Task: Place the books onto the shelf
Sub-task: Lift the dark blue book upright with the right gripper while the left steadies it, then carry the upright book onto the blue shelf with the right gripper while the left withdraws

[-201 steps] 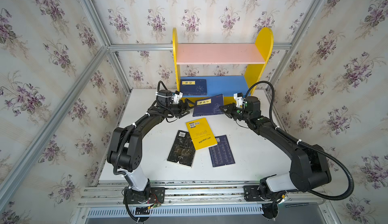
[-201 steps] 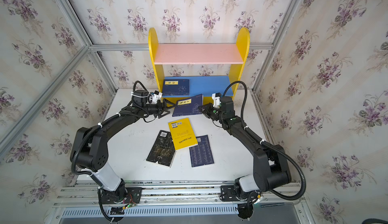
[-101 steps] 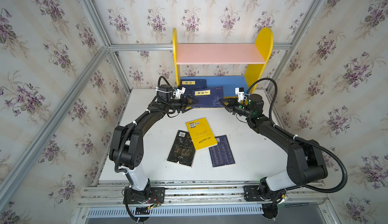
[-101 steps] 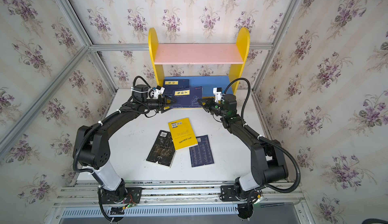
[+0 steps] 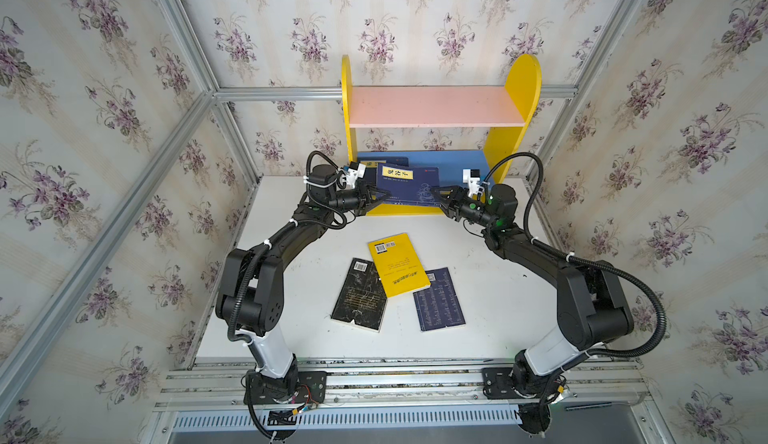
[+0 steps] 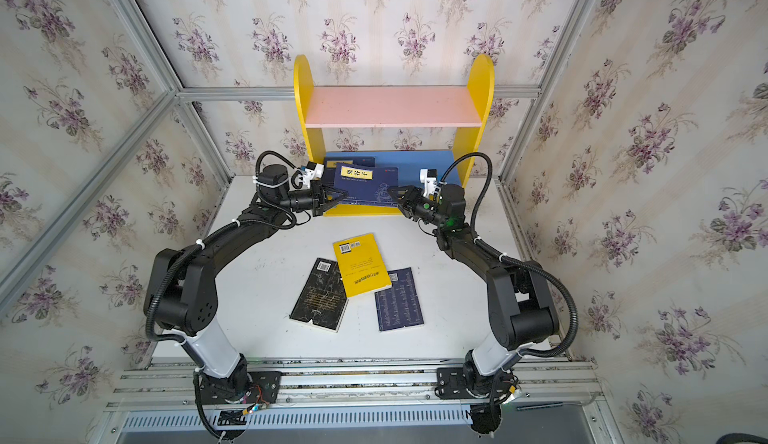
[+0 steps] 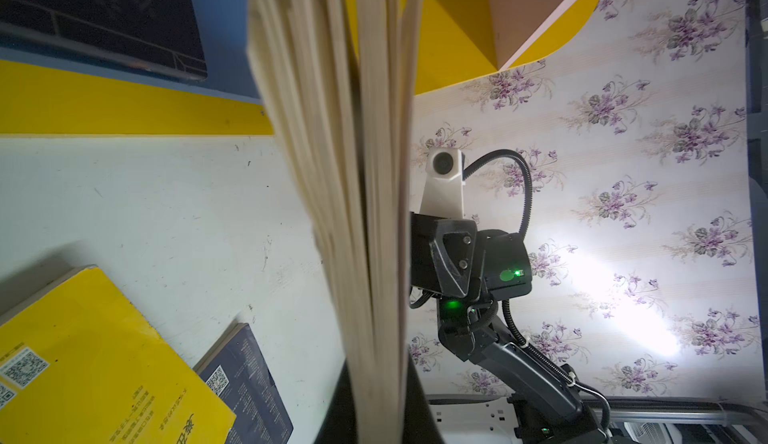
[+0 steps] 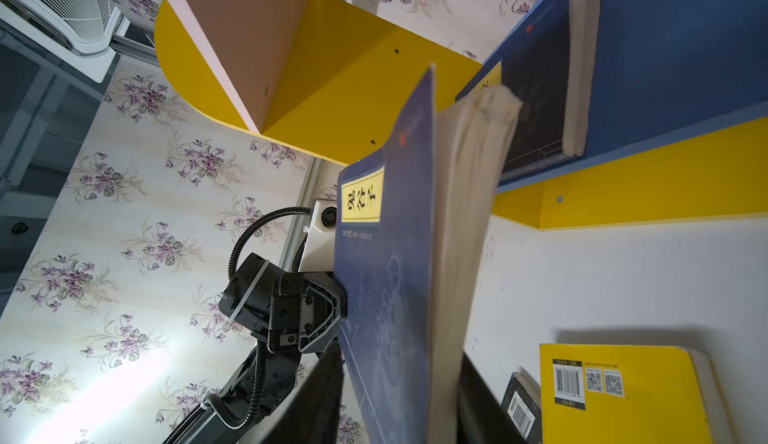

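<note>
Navy book [image 5: 409, 184]: tilted at the worktop's [image 5: 311, 229] 12 o'clock, half over the shelf's [image 5: 453, 163] blue lower board.
Left gripper [image 5: 380, 195]: clenched on its 8 o'clock corner.
Right gripper [image 5: 435, 191]: flanks the 4 o'clock edge; grip unclear.
Risk: held by one corner with pages fanning, it may droop and slide off.

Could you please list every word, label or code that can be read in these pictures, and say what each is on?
"鬼谷子": yellow title label on the held navy book.
Yellow book: barcode, QR codes and print, too small to read.
Black book: barcode and gold lettering, too small.
Navy book on the table: QR code and print, too small.
Navy book on the blue shelf board: label mostly hidden.
</note>
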`<state>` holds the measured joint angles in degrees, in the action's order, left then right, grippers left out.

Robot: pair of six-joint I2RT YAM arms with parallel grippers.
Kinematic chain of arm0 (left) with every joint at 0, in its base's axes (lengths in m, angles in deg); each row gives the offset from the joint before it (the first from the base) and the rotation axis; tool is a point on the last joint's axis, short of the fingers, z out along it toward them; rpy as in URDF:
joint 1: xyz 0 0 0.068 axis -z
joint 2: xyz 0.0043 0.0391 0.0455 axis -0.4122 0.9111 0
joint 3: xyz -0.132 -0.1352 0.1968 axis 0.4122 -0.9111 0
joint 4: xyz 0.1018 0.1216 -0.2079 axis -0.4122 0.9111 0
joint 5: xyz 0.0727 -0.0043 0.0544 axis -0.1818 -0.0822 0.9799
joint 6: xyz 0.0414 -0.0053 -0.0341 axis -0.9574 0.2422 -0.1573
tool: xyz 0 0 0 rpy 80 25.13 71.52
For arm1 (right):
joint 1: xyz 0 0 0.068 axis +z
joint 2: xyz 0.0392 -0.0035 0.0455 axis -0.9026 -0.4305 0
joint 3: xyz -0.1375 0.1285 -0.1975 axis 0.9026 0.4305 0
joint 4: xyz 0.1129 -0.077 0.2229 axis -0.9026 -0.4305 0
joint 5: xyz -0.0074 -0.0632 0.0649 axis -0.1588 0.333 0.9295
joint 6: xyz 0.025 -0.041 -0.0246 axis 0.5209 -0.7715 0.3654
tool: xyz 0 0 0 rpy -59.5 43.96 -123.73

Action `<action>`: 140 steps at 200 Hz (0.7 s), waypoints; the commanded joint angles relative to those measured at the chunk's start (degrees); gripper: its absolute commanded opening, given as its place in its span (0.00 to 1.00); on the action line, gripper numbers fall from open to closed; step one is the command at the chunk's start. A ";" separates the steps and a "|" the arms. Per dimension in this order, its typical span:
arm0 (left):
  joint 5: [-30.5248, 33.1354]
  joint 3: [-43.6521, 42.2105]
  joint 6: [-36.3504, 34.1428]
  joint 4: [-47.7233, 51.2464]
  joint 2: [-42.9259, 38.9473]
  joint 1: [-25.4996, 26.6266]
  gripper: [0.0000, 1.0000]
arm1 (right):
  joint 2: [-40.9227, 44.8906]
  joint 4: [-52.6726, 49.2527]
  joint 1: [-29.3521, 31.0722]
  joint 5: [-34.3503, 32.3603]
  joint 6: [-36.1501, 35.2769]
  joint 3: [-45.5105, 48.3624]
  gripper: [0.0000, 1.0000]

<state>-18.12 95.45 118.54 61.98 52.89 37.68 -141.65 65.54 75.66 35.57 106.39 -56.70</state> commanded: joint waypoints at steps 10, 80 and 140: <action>-1.14 0.57 1.70 -8.12 -0.91 -0.51 0.05 | -2.28 6.99 -0.43 2.39 4.40 -1.79 0.49; -1.17 3.10 -4.81 -2.65 -1.13 -0.52 0.05 | -6.89 5.96 -0.52 8.49 6.69 -8.09 0.40; 0.70 6.59 -7.68 1.37 0.24 -0.56 0.07 | -7.49 5.51 -0.52 9.68 7.55 -9.91 0.12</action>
<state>-17.99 100.76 112.35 63.89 52.83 37.16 -148.97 69.36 75.02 44.12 113.84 -65.64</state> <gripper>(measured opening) 0.120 0.158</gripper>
